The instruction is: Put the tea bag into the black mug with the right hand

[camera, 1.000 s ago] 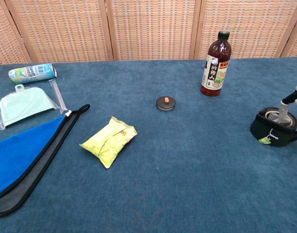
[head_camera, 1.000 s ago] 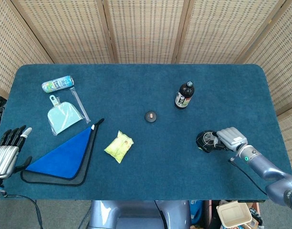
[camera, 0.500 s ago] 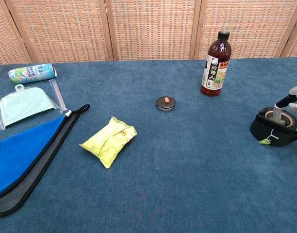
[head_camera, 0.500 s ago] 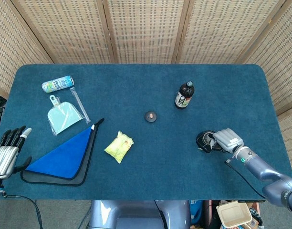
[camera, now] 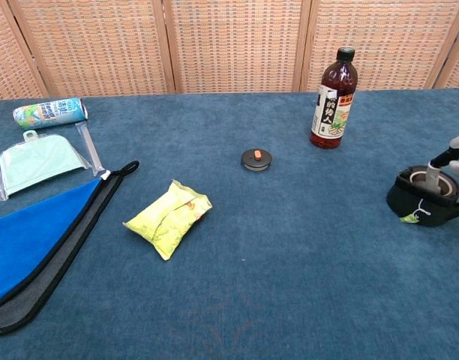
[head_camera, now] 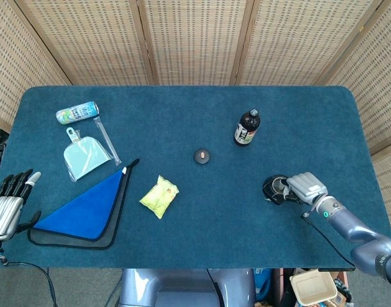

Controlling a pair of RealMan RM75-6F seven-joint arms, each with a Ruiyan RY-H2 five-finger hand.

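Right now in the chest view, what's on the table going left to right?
Blue cloth → yellow snack packet → small round lid → brown bottle → black mug → right robot hand.

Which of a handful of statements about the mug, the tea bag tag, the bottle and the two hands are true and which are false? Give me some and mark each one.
1. The black mug stands upright near the table's right edge. True.
2. The tea bag tag lies flat on the table far from the mug. False: it hangs on its string against the mug's outer wall.
3. The right hand is at the mug, with a finger reaching in over the rim. True.
4. The brown bottle lies on its side. False: it stands upright with its cap on.
5. The left hand holds the blue cloth. False: it holds nothing, at the table's left edge.
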